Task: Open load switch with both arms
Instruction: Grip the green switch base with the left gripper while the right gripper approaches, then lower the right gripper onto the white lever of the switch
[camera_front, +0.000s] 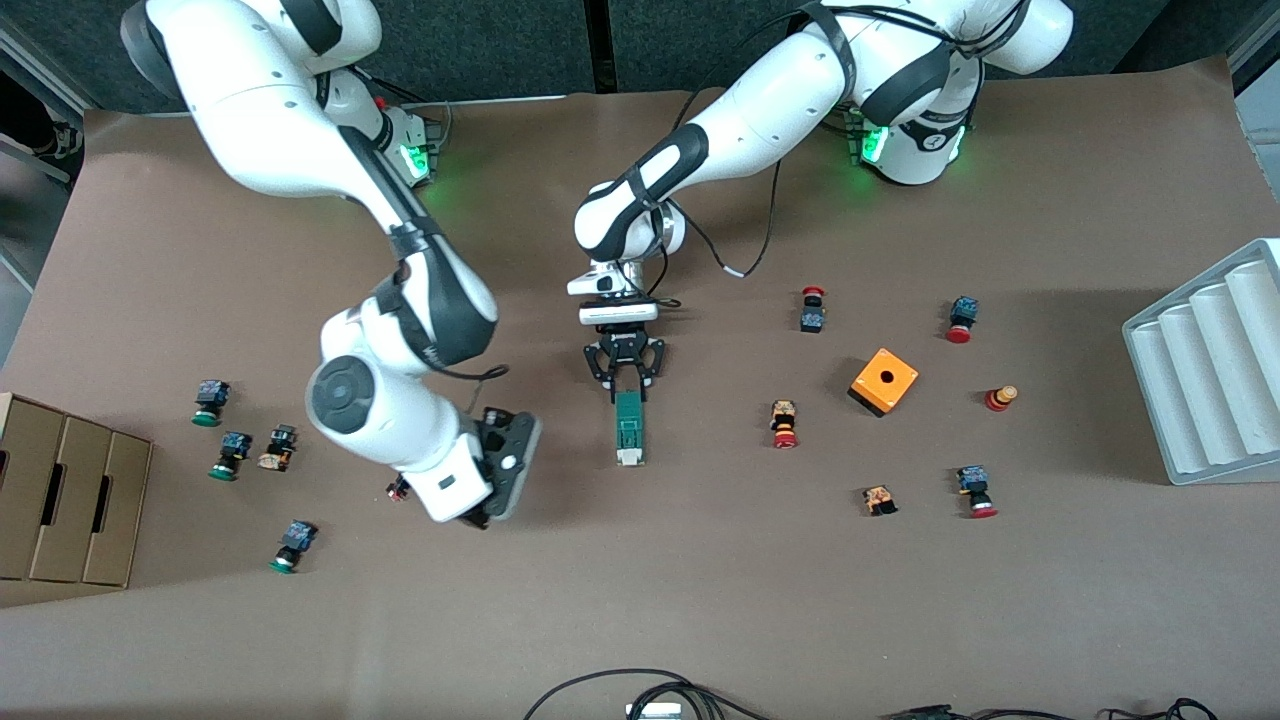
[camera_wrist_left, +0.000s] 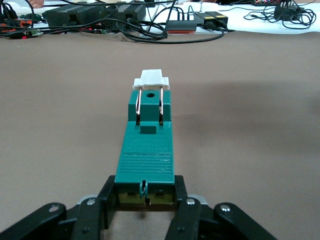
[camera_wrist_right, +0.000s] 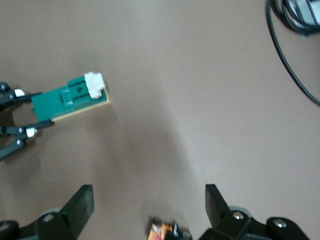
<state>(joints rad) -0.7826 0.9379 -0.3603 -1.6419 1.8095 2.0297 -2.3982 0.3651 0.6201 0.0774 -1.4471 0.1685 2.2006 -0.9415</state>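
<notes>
My left gripper (camera_wrist_left: 145, 200) pinched the load switch (camera_front: 628, 428), its white slider (camera_wrist_left: 151, 79) clearest at that wrist, right gripper (camera_wrist_right: 149, 210) spread above the table (camera_front: 700, 580)

Dark-green load switch (camera_front: 628, 428), white slider; orange box (camera_front: 884, 380).

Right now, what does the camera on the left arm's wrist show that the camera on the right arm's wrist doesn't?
Only the left wrist view shows the left tool shut on the end of the narrow dark-green load switch from close up, plus black boxes and cables along the table's edge. Only the right wrist view shows the right tool open, hanging over a small orange-and-black push button, and a black cable on the brown table. Both show the switch with its white sliding piece at the free end.
</notes>
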